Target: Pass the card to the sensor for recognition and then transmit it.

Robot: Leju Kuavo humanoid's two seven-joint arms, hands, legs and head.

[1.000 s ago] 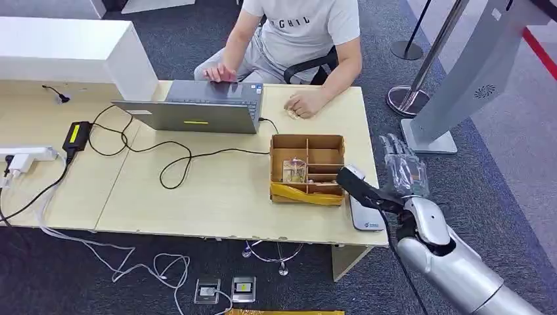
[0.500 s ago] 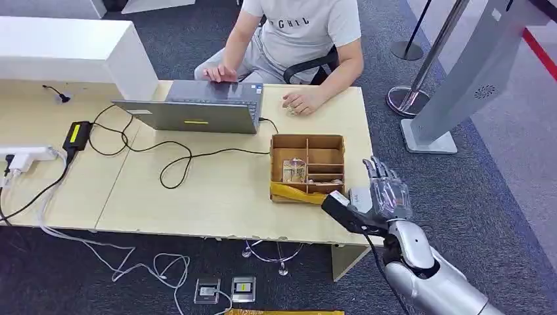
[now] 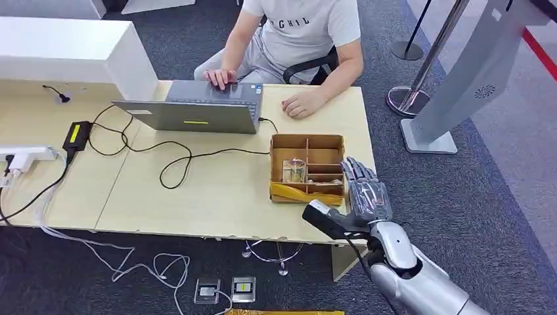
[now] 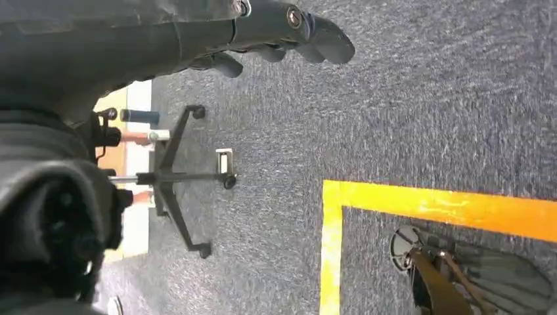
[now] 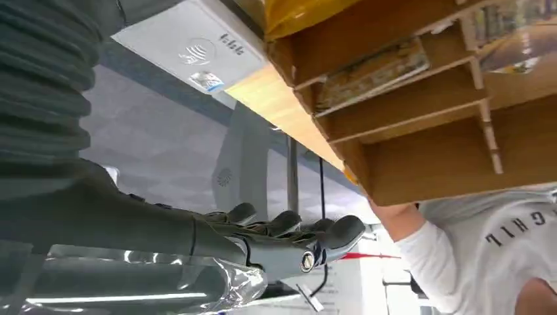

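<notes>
**Head view.** The right hand (image 3: 364,197) hovers at the lower right of the frame, over the right end of the table (image 3: 197,197). It is just beside the right wall of the cardboard box (image 3: 307,141). Its fingers are stretched out and spread, pointing up the frame. The grey thumb sticks out toward the left, and nothing is in the grasp. A person (image 3: 302,26) sits at the top centre, working at a laptop (image 3: 197,111).

**Left wrist view.** The left hand (image 4: 197,33) hangs over grey carpet, its fingers loosely extended and holding nothing. It is far from the table, so the right hand looks like the one to do the picking.

**Right wrist view.** The right hand's fingers (image 5: 289,226) lie straight and released, clear of everything. The box's compartments are seen from close by. A flat printed item, probably the card (image 5: 371,65), lies in a narrow slot near the box's corner. Its long axis runs along the slot, parallel to the dividers. The white sensor (image 5: 190,46) sits on the table just beside that same corner.

The card therefore lies ahead of the fingertips and to the thumb's side, inside the box wall. A pick would probably mean swinging the hand in over the wall and pinching across the card's short side.
</notes>
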